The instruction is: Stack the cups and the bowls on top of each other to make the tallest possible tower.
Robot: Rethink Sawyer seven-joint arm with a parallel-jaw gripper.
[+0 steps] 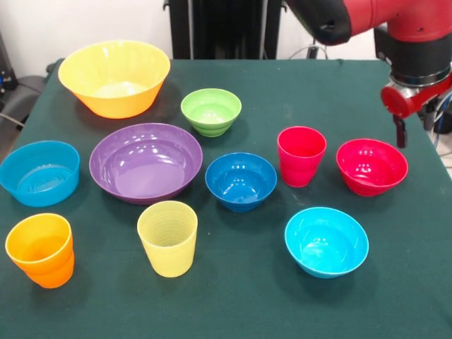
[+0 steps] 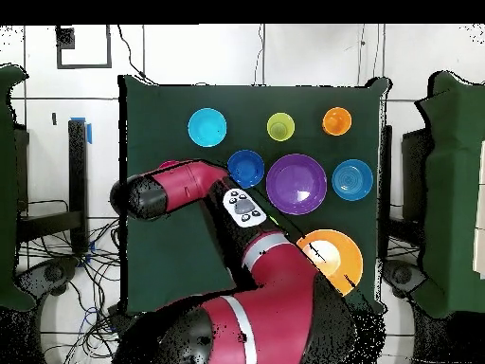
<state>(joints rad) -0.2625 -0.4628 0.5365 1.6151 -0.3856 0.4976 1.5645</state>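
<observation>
Hand [image 1: 400,131] hovers above the far edge of the red bowl [image 1: 372,167]; it is open.
Red cup [image 1: 301,155] stands separately on the green tabletop [image 1: 233,282] beside that bowl, farther from the hand; the other cups and bowls spread beyond it, none stacked.

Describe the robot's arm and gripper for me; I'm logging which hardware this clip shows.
The arm has glossy red shells with black joint sections. A black ring sits above a red wrist block, and a thin dark piece hangs below it at the gripper. From overhead, a pale oval button panel sits on the arm.
</observation>
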